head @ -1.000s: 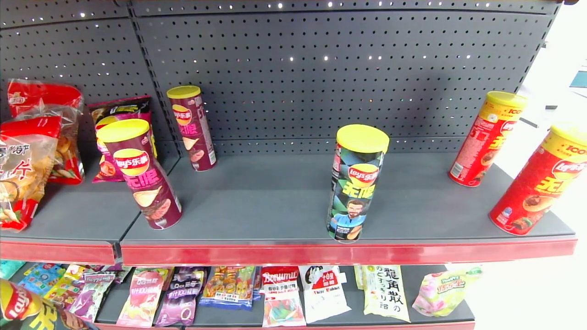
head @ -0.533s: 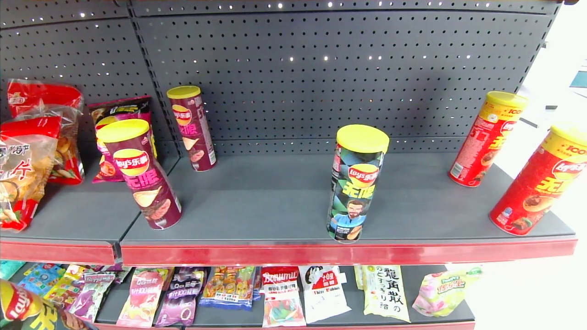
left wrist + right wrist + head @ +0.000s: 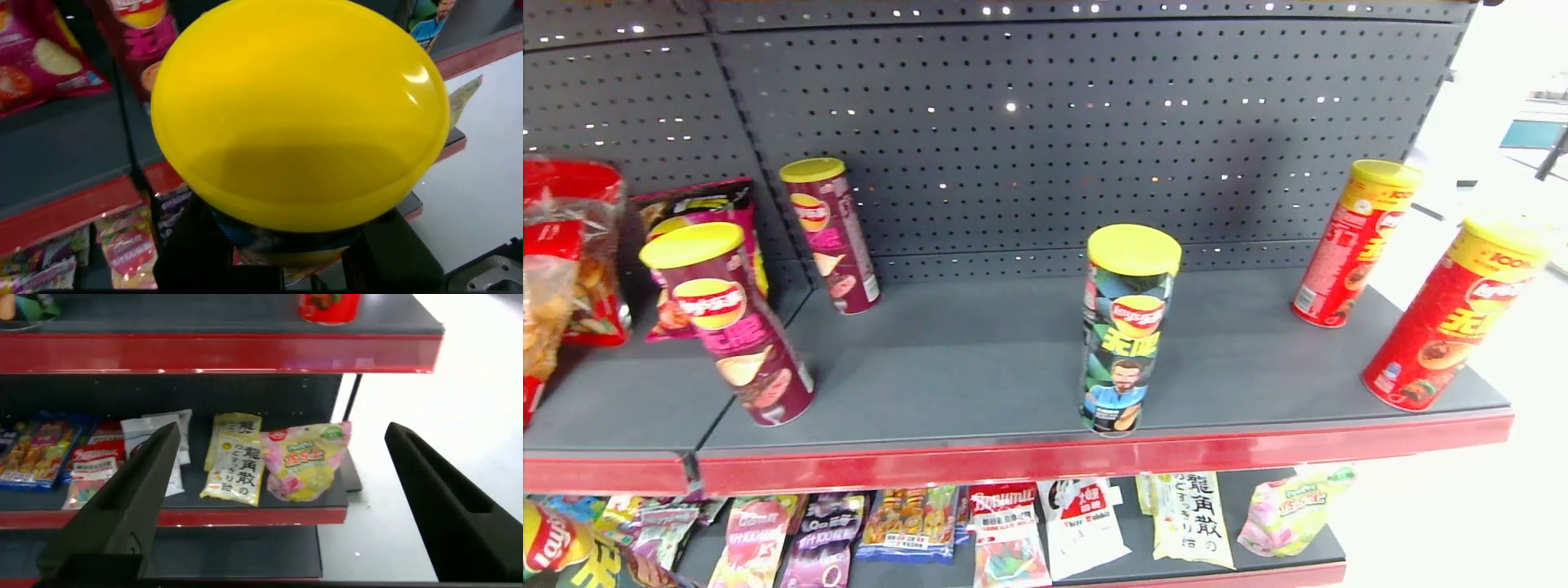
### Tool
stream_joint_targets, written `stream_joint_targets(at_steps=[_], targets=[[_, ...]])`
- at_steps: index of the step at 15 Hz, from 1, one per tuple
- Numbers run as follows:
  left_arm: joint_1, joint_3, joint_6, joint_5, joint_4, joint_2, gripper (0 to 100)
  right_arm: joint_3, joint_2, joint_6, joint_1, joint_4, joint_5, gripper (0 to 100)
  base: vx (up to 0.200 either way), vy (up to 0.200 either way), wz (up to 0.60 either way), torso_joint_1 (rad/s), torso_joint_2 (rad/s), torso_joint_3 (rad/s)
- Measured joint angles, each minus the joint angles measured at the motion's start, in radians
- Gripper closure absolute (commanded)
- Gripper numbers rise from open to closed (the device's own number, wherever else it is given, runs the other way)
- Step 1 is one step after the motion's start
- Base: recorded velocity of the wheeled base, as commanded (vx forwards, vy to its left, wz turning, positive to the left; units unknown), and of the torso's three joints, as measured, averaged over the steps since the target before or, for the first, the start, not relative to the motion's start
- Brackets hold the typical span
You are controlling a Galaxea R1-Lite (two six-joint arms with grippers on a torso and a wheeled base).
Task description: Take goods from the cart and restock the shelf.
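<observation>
At the centre of the head view, a green-and-black chip can (image 3: pixel 1127 327) is standing upright near the red front edge of the upper shelf (image 3: pixel 980 359), well apart from its neighbours. Toward the left of that frame, two purple chip cans are sitting on the same deck, one near the front edge (image 3: pixel 727 322) and one back by the pegboard panel (image 3: pixel 1054 147). Two red chip cans are standing at the right end, one at the back (image 3: pixel 1352 243) and one at the front (image 3: pixel 1454 314). Snack bags (image 3: pixel 564 261) are leaning at the far left, and flat snack packets (image 3: pixel 1086 523) are lying in a row on the lower shelf along the bottom of the frame. In the left wrist view, the left gripper (image 3: pixel 286 237) is clamping the held chip can (image 3: pixel 298 114), its yellow lid facing the camera and the red shelf edge showing behind it. In the right wrist view, the right gripper (image 3: pixel 278 506) is hanging with its fingers (image 3: pixel 122 506) spread wide apart and holding nothing, facing the lower shelf, where a green pouch (image 3: pixel 306 461) is lying beside a yellow-and-white packet (image 3: pixel 237 457).
</observation>
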Motion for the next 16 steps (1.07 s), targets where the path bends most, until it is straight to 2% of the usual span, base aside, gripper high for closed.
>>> stream_joint_targets(at_steps=[5,7,12,14,16], targets=[[0.000,-0.019,0.001,-0.003,-0.001,0.027,100,0.000,0.000,0.020,0.000,0.001,-0.008,0,0.000,0.000,0.00,0.000,0.00,0.000],[0.000,-0.037,0.001,-0.024,-0.032,0.078,100,0.000,0.001,0.021,0.001,0.001,-0.010,0,0.000,0.000,0.00,0.000,0.00,0.000],[-0.004,-0.063,0.003,-0.102,-0.290,0.316,100,0.000,0.001,0.021,0.001,0.002,-0.010,0,0.000,0.000,0.00,0.000,0.00,0.000],[-0.040,-0.113,0.002,-0.110,-0.361,0.438,100,0.000,0.001,0.021,0.000,0.001,-0.010,0,0.000,0.000,0.00,0.000,0.00,0.000],[-0.103,-0.184,0.001,-0.111,-0.413,0.562,100,0.000,0.001,0.021,0.000,0.002,-0.010,0,0.000,0.000,0.00,0.000,0.00,0.000]])
